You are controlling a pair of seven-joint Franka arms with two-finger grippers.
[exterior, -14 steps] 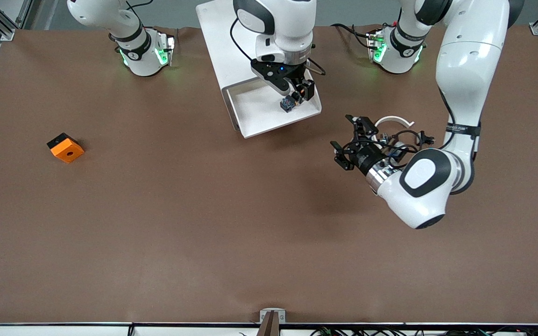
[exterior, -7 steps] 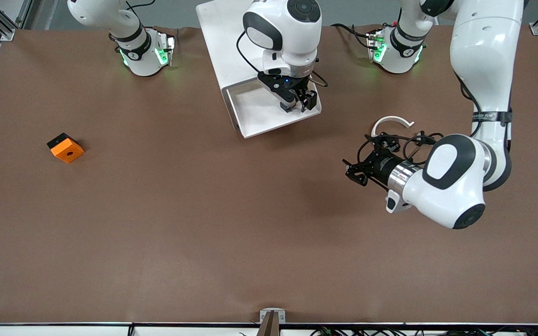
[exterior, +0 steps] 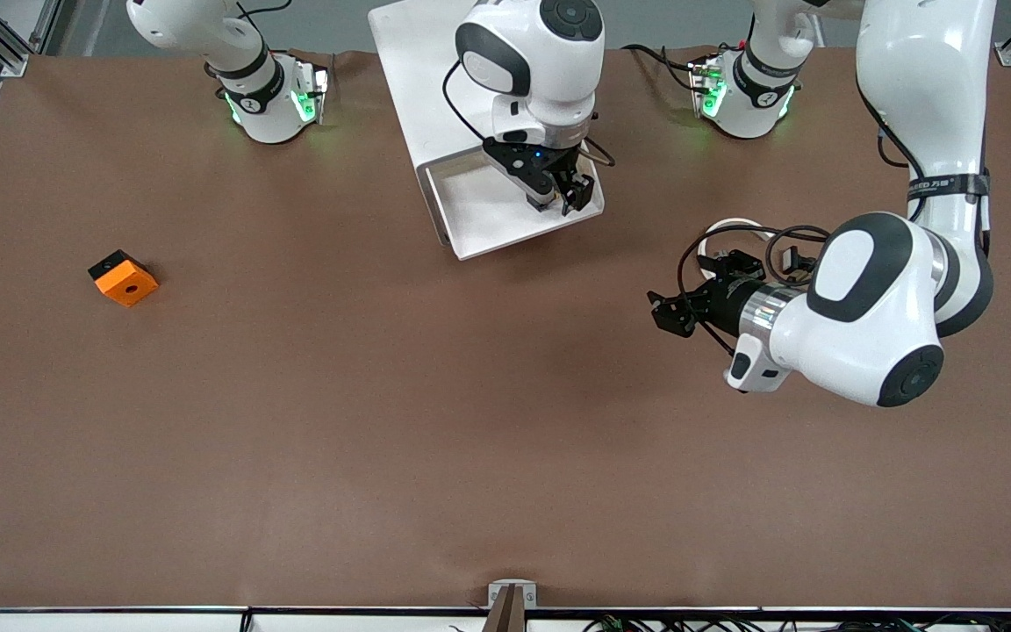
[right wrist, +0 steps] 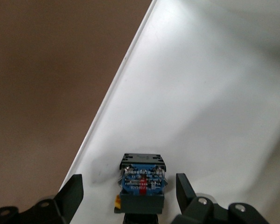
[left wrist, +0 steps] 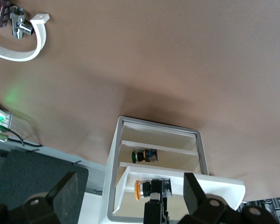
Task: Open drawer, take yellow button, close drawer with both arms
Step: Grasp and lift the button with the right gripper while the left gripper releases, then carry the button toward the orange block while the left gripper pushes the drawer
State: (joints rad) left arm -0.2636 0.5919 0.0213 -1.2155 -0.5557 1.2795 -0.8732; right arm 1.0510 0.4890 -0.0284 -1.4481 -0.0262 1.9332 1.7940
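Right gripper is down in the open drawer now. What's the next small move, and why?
Probably shut the right gripper on the button: its fingers stand open either side of it on the drawer floor. The left gripper waits open over the table.

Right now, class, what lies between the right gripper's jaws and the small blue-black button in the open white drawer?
Nothing: in the right wrist view the small blue-black button sits between the right gripper's jaws with bare gaps.

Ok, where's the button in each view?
Front view: hidden under the right gripper, down in the open drawer.
Left wrist view: the button, orange cap, in the top drawer.
Right wrist view: the button between the open fingers, on the drawer floor.
Shared landmark: the drawer's white tray.
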